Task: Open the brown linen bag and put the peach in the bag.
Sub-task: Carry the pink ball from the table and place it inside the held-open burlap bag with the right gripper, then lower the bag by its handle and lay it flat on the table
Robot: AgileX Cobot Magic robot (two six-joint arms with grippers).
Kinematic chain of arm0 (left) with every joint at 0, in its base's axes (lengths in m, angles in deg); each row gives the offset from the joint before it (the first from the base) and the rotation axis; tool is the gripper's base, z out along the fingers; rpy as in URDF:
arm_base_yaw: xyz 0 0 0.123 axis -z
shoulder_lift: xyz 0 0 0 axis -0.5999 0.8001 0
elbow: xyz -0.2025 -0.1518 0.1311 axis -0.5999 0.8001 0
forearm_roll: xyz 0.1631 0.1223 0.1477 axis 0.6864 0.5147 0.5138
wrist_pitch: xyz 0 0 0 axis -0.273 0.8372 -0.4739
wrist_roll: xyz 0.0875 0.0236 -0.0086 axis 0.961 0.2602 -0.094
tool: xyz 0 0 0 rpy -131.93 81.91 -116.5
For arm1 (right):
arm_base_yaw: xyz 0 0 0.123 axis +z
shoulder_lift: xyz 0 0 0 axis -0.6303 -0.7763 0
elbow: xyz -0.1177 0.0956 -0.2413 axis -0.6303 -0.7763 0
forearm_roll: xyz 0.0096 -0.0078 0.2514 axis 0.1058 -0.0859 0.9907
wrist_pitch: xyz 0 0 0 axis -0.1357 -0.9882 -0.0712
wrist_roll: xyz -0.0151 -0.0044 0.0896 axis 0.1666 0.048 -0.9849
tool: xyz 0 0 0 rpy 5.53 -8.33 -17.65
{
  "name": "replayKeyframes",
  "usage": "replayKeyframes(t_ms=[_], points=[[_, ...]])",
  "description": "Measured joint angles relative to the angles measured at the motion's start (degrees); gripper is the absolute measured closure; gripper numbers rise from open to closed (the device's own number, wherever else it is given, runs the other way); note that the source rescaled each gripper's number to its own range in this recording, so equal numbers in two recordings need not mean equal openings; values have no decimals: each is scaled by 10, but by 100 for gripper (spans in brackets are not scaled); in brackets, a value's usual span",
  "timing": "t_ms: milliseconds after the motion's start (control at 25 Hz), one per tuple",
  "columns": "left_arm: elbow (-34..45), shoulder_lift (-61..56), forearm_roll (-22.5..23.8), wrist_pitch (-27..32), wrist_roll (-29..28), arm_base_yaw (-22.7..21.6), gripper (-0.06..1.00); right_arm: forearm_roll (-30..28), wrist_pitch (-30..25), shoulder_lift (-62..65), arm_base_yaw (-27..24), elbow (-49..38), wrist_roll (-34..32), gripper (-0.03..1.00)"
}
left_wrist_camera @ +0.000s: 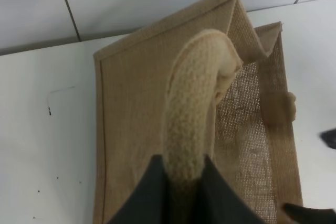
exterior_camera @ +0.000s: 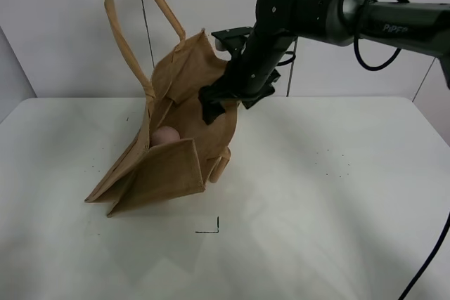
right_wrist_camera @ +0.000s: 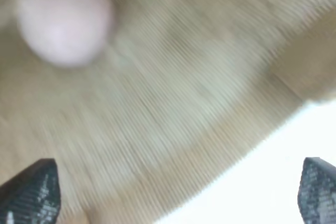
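Jaws of left gripper (left_wrist_camera: pixel 184 182) clenched on handle (left_wrist_camera: pixel 197 108) of bag (left_wrist_camera: pixel 131 119), jaws of right gripper (right_wrist_camera: pixel 174 190) spread empty over peach (exterior_camera: pixel 166 135) lying inside; placement seemingly done, only withdrawal left.

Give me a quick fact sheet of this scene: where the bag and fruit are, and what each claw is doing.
brown linen bag: tilted on the white table, mouth open
peach: inside the bag
left gripper: shut on one handle, holding it up
right gripper: open, empty, at the bag's mouth
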Motion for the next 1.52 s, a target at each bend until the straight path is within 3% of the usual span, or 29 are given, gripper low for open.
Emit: replayKeyframes(t_ms=[120, 280, 760, 880, 1240, 1520], points=[[0, 0, 0, 0, 0, 0, 94, -26, -46, 0, -13, 0, -20, -3], [0, 0, 0, 0, 0, 0, 94, -29, -55, 0, -57, 0, -28, -3], [0, 0, 0, 0, 0, 0, 94, -34, -63, 0, -279, 0, -28, -3], [0, 0, 0, 0, 0, 0, 94, -36, -73, 0, -316, 0, -28, -3], [0, 0, 0, 0, 0, 0, 94, -41, -133, 6, -326, -12, -28, -3], [0, 0, 0, 0, 0, 0, 94, -42, -133, 118, -326, -160, -28, -3]])
